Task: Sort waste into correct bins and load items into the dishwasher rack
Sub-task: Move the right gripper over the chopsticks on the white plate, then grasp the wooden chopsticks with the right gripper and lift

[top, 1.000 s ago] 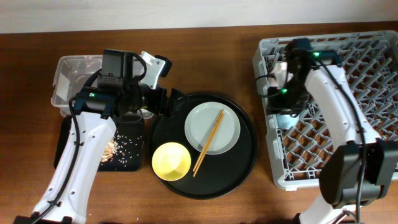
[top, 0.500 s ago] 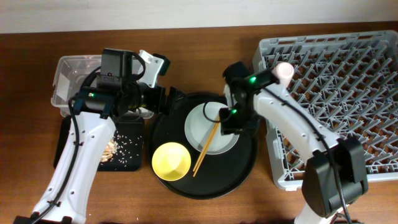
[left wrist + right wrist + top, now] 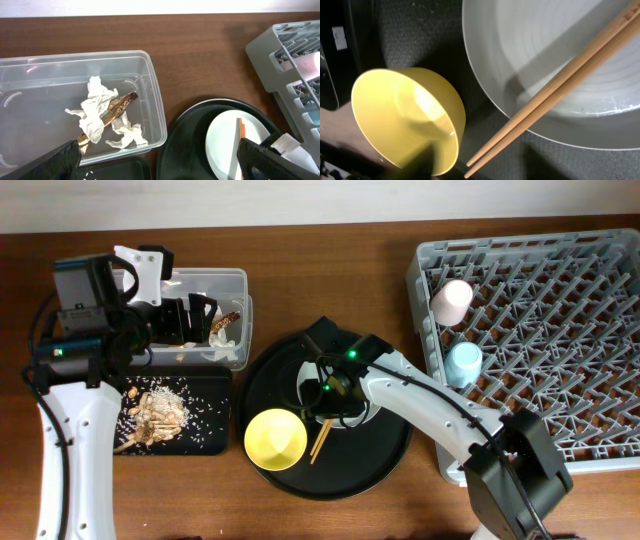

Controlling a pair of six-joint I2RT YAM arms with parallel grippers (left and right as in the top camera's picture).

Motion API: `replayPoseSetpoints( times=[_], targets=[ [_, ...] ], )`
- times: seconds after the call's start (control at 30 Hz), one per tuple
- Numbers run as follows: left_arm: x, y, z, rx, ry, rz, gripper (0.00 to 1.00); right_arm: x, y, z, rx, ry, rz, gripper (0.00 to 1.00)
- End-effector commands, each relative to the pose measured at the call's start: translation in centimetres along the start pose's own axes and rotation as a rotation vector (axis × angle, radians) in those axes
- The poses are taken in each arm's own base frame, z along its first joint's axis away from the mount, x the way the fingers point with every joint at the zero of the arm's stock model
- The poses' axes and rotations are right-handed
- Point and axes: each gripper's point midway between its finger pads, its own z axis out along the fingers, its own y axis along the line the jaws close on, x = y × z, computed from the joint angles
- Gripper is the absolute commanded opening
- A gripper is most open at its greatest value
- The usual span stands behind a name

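Right tool (image 3: 328, 392): positioned directly above the plate (image 3: 520, 30), which sat near the middle of the round tray (image 3: 385, 450). Its fingers were dark against the tray from overhead, but it was about half open. Nothing was seen to be in its hold.

Chopsticks (image 3: 550, 94): the pair lay side by side, touching, across the plate. Their long axis ran on a diagonal, from the tray's front beside the bowl (image 3: 405, 117) up toward its back-right. The front ends overhung the plate rim and rested on the tray floor, just clear of the bowl. In the right wrist view the pair crossed almost the whole picture, passing close under the camera.

Left tool (image 3: 159, 147): released, fingers wide apart and empty, hanging over the box (image 3: 156, 95) at the table's back-left, which held the napkin (image 3: 97, 120) and wrapper (image 3: 117, 106). It was well apart from the chopsticks.

Assessment: the right arm was much the nearer. A grasp would probably require the fingers to close across the diagonal, not along it, and on the part over the plate, away from the bowl.
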Motion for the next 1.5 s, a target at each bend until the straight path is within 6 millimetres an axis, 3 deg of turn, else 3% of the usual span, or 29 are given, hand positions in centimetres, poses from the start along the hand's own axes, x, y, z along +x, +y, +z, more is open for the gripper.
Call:
replayPoseSetpoints(
  times=[0.0,0.27,0.53,0.67,0.9,0.97,1.0,1.07,1.1,1.23,1.3,1.47],
  targets=[
    [-0.6,0.1,-0.5,-0.008,-0.018,0.016,0.99,-0.6,-1.4,0.2,0.069,-0.045,0.127,0.04],
    [-0.6,0.1,-0.5,-0.009,-0.018,0.016,0.99,-1.7,-3.1,2.2,0.114,-0.13,0.168,0.04],
    [-0.6,0.1,-0.5,-0.009,-0.018,0.016,0.99,-0.2,-6.2,4.5,0.179,-0.131,0.243,0.04],
    [-0.6,0.1,-0.5,-0.009,-0.018,0.016,0.99,0.5,-8.2,3.8,0.281,-0.121,0.246,0.04],
    [-0.6,0.1,-0.5,-0.009,-0.018,0.016,0.99,-2.2,-7.3,-0.8,0.275,-0.118,0.125,0.06],
    [-0.6,0.1,-0.5,-0.009,-0.018,0.016,0.99,-2.8,-6.8,-1.7,0.273,-0.126,0.11,0.11],
    [-0.6,0.1,-0.5,-0.009,-0.018,0.016,0.99,-3.1,-6.8,-2.2,0.274,-0.135,0.113,0.18],
    [-0.6,0.1,-0.5,-0.009,-0.018,0.016,0.99,-3.4,-6.9,-2.5,0.272,-0.14,0.123,0.43],
    [-0.6,0.1,-0.5,-0.009,-0.018,0.016,0.99,-3.3,-7.2,-2.5,0.276,-0.137,0.14,0.46],
    [-0.6,0.1,-0.5,-0.009,-0.018,0.016,0.99,-2.6,-8.9,-1.7,0.3,-0.11,0.244,0.46],
    [-0.6,0.1,-0.5,-0.009,-0.018,0.016,0.99,-2.4,-9.3,-0.7,0.294,-0.113,0.276,0.4],
    [-0.6,0.1,-0.5,-0.009,-0.018,0.016,0.99,-2.5,-8.6,1.7,0.202,-0.124,0.282,0.33]
  ],
)
